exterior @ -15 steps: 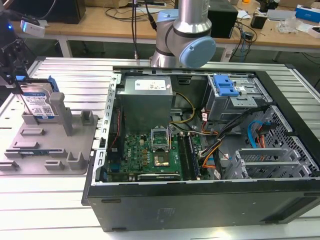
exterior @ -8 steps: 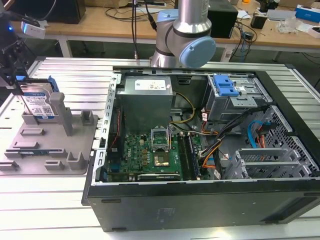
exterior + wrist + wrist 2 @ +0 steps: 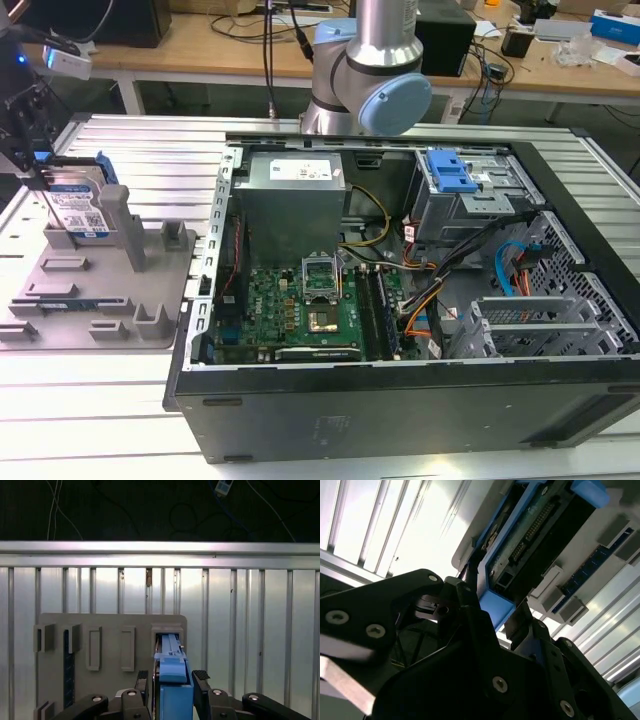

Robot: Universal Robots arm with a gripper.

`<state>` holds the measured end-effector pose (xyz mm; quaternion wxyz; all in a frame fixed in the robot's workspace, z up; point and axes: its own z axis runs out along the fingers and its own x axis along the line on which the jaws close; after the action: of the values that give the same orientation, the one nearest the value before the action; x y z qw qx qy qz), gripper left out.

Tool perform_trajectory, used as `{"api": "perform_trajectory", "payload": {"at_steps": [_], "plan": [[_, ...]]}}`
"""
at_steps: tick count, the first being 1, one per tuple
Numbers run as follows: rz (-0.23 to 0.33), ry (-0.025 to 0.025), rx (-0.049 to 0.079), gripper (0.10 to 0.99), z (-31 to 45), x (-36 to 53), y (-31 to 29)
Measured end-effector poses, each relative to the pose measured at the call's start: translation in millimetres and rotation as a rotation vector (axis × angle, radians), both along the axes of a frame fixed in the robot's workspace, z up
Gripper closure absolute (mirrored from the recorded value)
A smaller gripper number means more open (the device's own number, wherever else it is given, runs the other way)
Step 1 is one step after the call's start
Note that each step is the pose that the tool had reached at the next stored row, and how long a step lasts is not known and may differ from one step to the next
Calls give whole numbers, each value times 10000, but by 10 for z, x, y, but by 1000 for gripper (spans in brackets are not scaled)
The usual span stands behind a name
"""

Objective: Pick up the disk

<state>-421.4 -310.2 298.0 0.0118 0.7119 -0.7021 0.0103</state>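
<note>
The tool (image 3: 34, 168) is positioned at the exterior view's left, above the far end of the grey holder (image 3: 150, 290), which lies flat on the slatted metal surface (image 3: 150, 150). The disk (image 3: 75, 208) stands upright on edge in the holder's end slot, label face towards the exterior view's front and its lower edge down at the holder base. In the first wrist view, the two black fingers (image 3: 200, 679) are closed to a narrow gap around the blue side rail along the disk's top edge, one finger against each face. The second wrist view shows the circuit-board side of the disk (image 3: 535, 535) with a finger lying along its blue rail. The open computer case (image 3: 400, 410) sits beside the holder, on the exterior view's right, well apart from the tool. A blue bracket (image 3: 450, 172) is mounted in its far corner.
</note>
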Motion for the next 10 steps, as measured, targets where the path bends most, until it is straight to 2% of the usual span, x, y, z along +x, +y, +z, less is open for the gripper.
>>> {"api": "perform_trajectory", "payload": {"at_steps": [10], "plan": [[0, 0, 0, 616, -5, -1, 0]]}}
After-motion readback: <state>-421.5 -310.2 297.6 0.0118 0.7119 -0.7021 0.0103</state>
